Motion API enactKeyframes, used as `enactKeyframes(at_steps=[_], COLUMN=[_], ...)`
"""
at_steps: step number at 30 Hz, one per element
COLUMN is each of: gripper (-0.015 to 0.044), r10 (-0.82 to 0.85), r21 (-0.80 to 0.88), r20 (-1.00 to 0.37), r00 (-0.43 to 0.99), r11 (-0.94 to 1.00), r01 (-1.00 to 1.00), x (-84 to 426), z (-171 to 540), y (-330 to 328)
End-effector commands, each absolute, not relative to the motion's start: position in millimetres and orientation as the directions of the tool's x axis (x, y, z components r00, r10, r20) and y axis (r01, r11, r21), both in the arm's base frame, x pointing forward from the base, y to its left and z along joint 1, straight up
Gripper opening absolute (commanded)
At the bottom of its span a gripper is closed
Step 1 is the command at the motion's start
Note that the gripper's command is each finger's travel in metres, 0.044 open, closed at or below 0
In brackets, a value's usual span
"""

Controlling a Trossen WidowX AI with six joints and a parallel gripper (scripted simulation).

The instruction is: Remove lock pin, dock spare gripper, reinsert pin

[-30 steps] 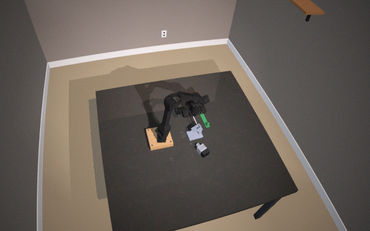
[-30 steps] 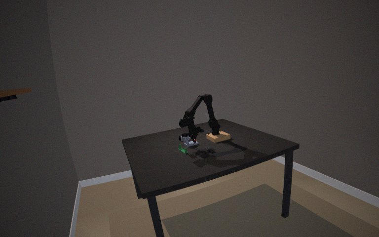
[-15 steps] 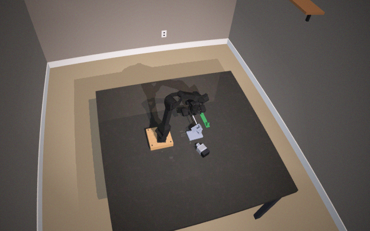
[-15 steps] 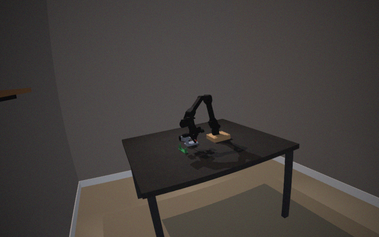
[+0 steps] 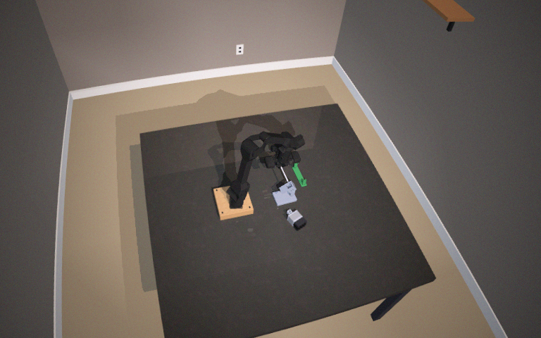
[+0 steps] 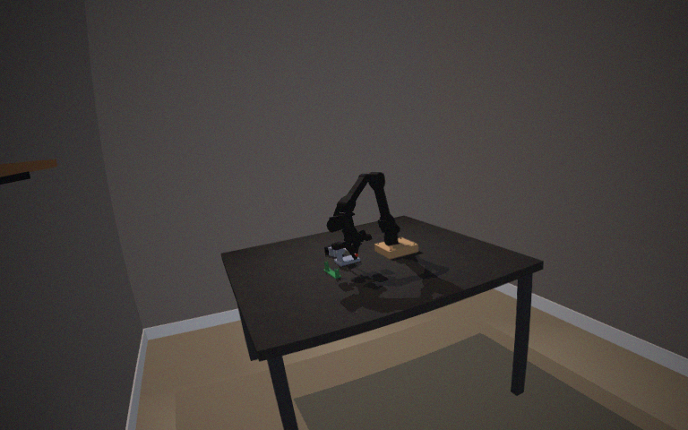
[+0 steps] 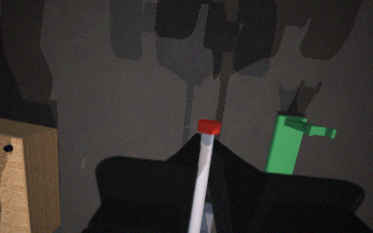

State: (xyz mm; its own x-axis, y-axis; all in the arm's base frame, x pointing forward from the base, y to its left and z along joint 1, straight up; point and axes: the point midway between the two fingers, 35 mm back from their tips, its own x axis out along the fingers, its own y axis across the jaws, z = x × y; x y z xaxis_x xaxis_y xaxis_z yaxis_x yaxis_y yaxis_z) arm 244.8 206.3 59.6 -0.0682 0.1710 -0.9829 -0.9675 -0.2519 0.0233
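Top view: arm bends out from its wooden base [image 5: 221, 215] [image 6: 398, 252] [image 7: 44, 180] over the bench [image 5: 239, 270] [image 6: 284, 304], w/ the gripper [image 5: 281, 164] [image 6: 355, 255] [image 7: 201, 139] on the far side of the pale mount [image 5: 284, 198] [image 6: 348, 262]. White lock pin [image 5: 283, 174] [image 7: 199, 194] runs from the fingers toward the mount's upright; can't tell if its tip is clear of the socket. Spare gripper [image 5: 295, 218] [image 6: 333, 251] lies on its side nearby, spigot end roughly mount-ward, prob. so it can go in w/o much turning. Green cradle [image 5: 299, 175] [image 6: 331, 271] [image 7: 286, 146] sits just beside, likely a rest for the pin while the spare gets docked.

Exterior view: gripper points down close to the mount, red pin head [image 6: 356, 254] [image 7: 209, 127] showing by the fingers. Cradle's two end posts stand up, presumably to carry the pin level at both ends. Spare is partly hidden behind the mount.

Wrist view: fingers clamped on the pin's shaft, red head sticking out past them, prob. gripped near the head to leave the far end free for the holes. Socket itself n/v here. Next, IMO: get the pin fully out, then lay it in the cradle, keeping it straight so it doesn't bind.
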Motion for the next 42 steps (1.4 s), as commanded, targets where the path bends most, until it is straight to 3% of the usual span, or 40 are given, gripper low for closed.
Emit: enactKeyframes(at_steps=[1, 42], gripper=[0.0, 0.0], r10=[0.17, 0.144], r21=[0.021, 0.067], r20=[-0.983, -0.984], r00=[-0.066, -0.106], r11=[-0.251, -0.254], r01=[-0.968, -0.965], x=[245.6, 236.0], z=[62.6, 90.0], y=[211.0, 221.2])
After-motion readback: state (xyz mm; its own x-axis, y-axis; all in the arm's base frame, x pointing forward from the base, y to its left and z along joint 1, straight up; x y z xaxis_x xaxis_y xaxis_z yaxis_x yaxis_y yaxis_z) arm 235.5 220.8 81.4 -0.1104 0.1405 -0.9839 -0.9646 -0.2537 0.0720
